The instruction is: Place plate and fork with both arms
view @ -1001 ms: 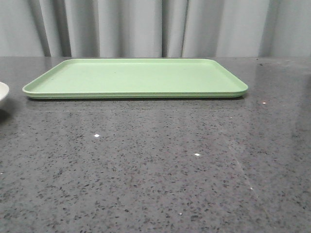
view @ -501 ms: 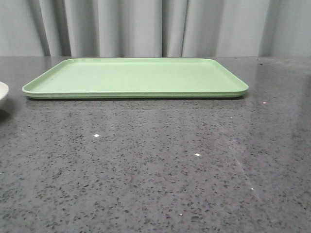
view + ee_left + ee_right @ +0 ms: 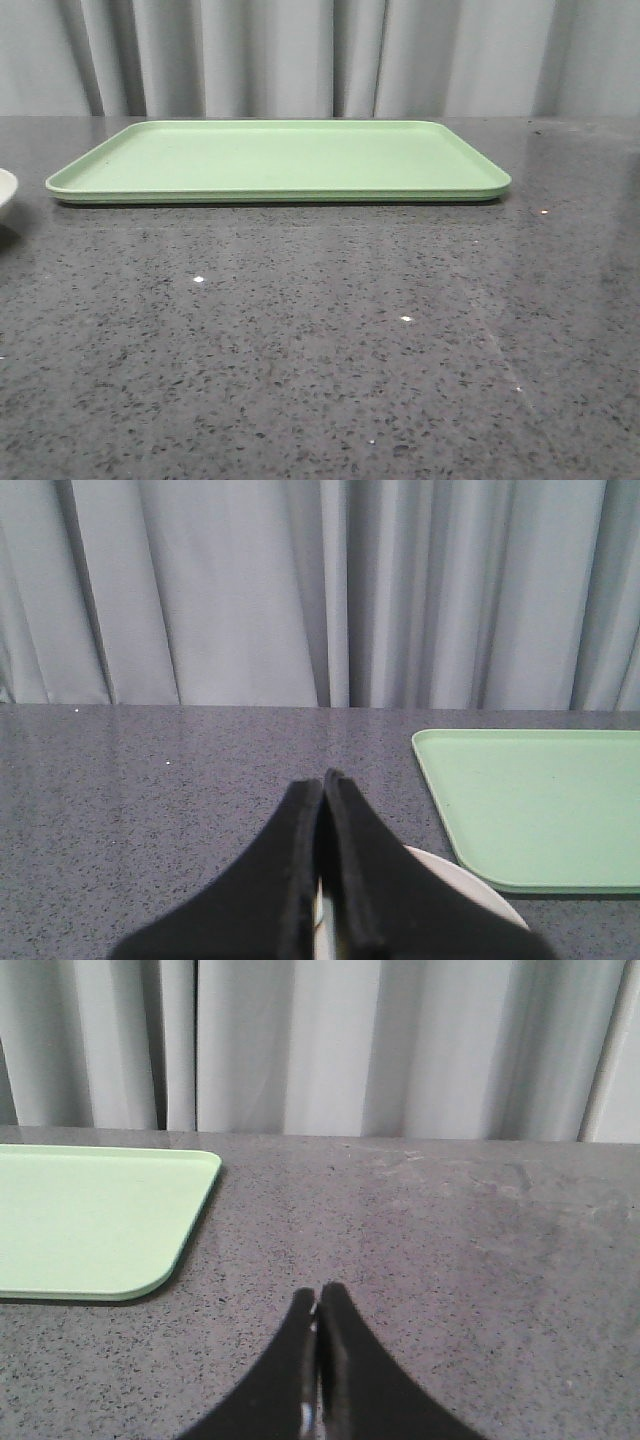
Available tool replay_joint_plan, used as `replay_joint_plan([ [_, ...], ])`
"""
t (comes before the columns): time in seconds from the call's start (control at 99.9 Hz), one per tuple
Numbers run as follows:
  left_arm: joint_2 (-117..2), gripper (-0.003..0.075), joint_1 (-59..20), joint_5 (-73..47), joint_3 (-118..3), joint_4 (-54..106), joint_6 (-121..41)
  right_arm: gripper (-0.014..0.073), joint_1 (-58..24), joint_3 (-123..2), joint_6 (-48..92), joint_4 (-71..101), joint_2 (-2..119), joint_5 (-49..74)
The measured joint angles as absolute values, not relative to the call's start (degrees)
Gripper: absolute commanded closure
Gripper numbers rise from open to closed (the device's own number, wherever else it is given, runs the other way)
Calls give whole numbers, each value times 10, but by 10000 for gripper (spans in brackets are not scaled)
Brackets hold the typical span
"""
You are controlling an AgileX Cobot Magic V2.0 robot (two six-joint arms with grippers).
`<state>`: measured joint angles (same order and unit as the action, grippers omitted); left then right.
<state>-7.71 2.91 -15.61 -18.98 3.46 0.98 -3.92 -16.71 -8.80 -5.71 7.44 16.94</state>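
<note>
The cream-white plate (image 3: 4, 190) shows only as a sliver at the left edge of the front view, on the table left of the light-green tray (image 3: 280, 155). In the left wrist view my left gripper (image 3: 323, 780) is shut and empty, well above the plate (image 3: 470, 885), which lies under its fingers beside the tray's corner (image 3: 540, 790). My right gripper (image 3: 318, 1295) is shut and empty over bare table, to the right of the tray's corner (image 3: 90, 1220). The yellow fork is out of view. Neither arm shows in the front view.
The dark speckled stone table (image 3: 320, 340) runs back to a grey curtain (image 3: 300, 50) at its far edge. The tray holds nothing.
</note>
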Motion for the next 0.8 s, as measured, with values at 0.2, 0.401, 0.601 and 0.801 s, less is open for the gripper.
replay_joint_plan([
  [0.2, -155, 739, 29, -220, -270, 35, 10, 659, -39, -269, -88, -57, 171, 249],
  [0.401, -222, 720, 29, -254, -320, 35, 10, 659, -39, -346, -88, -57, 257, 303],
  [0.601, -239, 724, 29, -245, -323, 35, 10, 659, -39, -359, -88, -57, 282, 307],
  [0.801, -239, 718, 29, -252, -325, 17, 10, 659, -39, -359, -88, -57, 283, 311],
])
